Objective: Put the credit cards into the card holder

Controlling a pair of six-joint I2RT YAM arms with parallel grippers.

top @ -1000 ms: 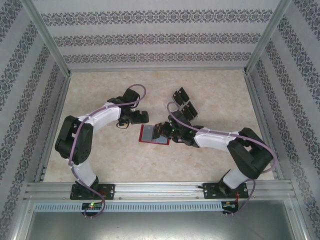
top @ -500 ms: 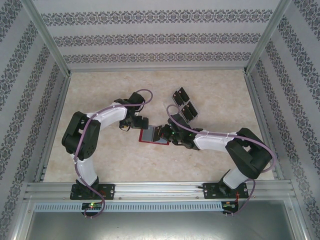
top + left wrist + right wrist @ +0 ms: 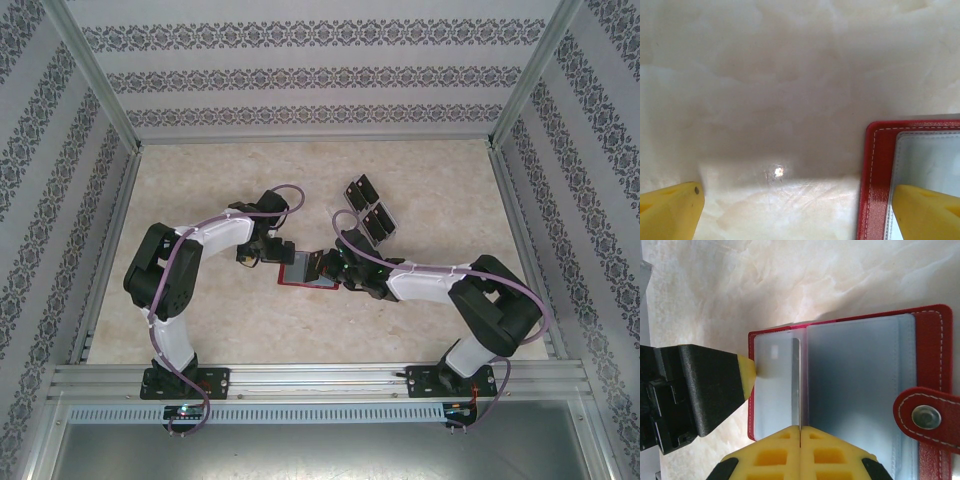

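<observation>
The red card holder [image 3: 300, 272] lies open on the table, grey pockets up [image 3: 855, 375], its snap tab [image 3: 925, 417] to the right. My right gripper [image 3: 800, 432] is shut on a thin credit card [image 3: 796, 385], seen edge-on and standing over the holder's fold. In the top view the right gripper [image 3: 328, 266] is at the holder's right side. My left gripper [image 3: 797, 202] is open and low at the holder's left edge [image 3: 875, 175]. One of its fingertips [image 3: 747, 372] touches the left pocket, the other is over bare table. More dark credit cards [image 3: 362, 190] sit behind.
A clear tiered rack [image 3: 378, 218] with the dark cards stands just behind the right arm. Patterned walls and metal posts enclose the marble-look table [image 3: 200, 180]. Both forearms crowd the middle around the holder.
My left gripper has swung in from the left down to the holder's left edge, its jaws a little narrower. The right gripper, with the card, has barely moved.
</observation>
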